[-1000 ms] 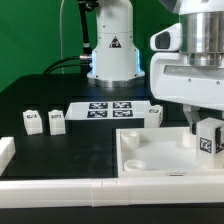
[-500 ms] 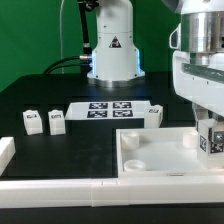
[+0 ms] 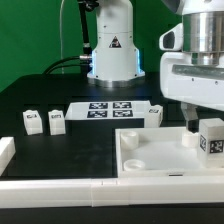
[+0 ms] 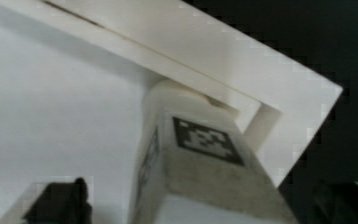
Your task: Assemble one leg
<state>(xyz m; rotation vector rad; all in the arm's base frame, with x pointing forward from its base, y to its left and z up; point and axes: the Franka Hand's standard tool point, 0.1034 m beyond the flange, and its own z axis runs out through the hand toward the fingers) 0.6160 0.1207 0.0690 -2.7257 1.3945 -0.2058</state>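
A white leg with a square tag mark stands upright at the near right corner of the white tray-like part. My gripper is straddling it from above. In the exterior view a gap shows between the dark left finger and the leg. In the wrist view the leg stands between the fingers of my gripper, with a clear gap to the dark finger. The jaws are open and not gripping the leg. The tray's raised rim runs behind the leg.
Two more legs stand at the exterior view's left, and a third by the marker board. A white bar lies along the front edge. The robot base stands at the back.
The gripper opened around the leg at the tray's corner. The leg stays standing in the corner.
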